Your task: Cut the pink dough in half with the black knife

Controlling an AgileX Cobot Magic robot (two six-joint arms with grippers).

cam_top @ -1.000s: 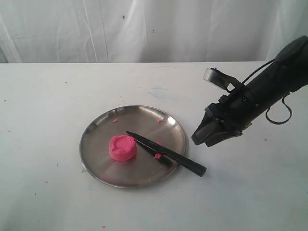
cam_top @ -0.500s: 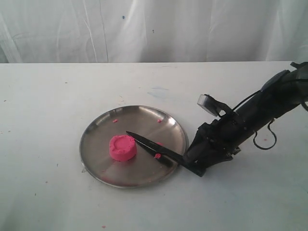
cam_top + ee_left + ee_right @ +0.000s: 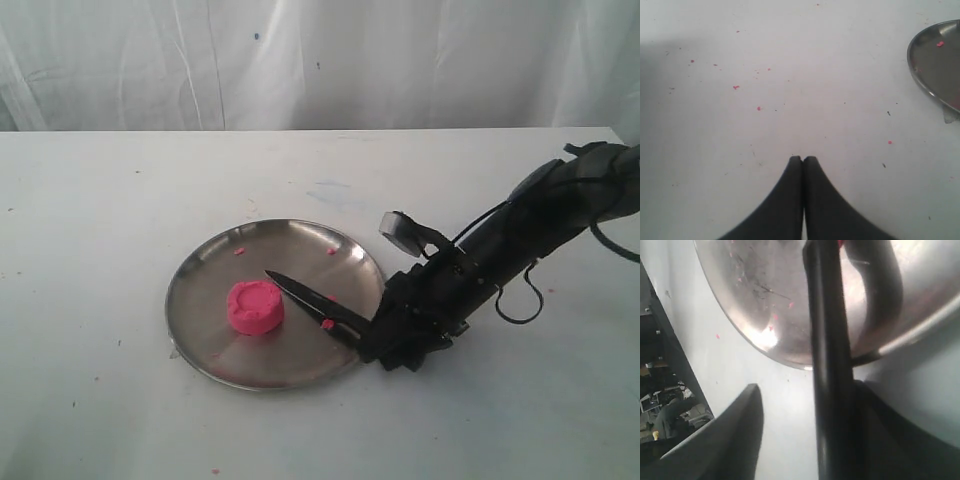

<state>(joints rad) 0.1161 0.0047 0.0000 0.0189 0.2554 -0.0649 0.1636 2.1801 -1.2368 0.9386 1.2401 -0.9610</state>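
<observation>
Pink dough (image 3: 255, 306), a thick puck, sits left of centre on the round steel plate (image 3: 200, 272). We straddle the black knife (image 3: 310, 303) handle with the right gripper (image 3: 805, 430), jaws parted. Left gripper (image 3: 803, 161) is closed, empty.

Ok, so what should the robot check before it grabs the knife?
1. Knife handle sits between the jaws of the right gripper: ok.
2. Jaws closed on the handle: not ok, a gap shows on one side.
3. Blade lies on the plate, tip near the dough: ok.
4. Dough whole, not yet cut: ok.
5. Left gripper shut and off the plate: ok.
6. Grip will hold firm: cannot tell.
</observation>
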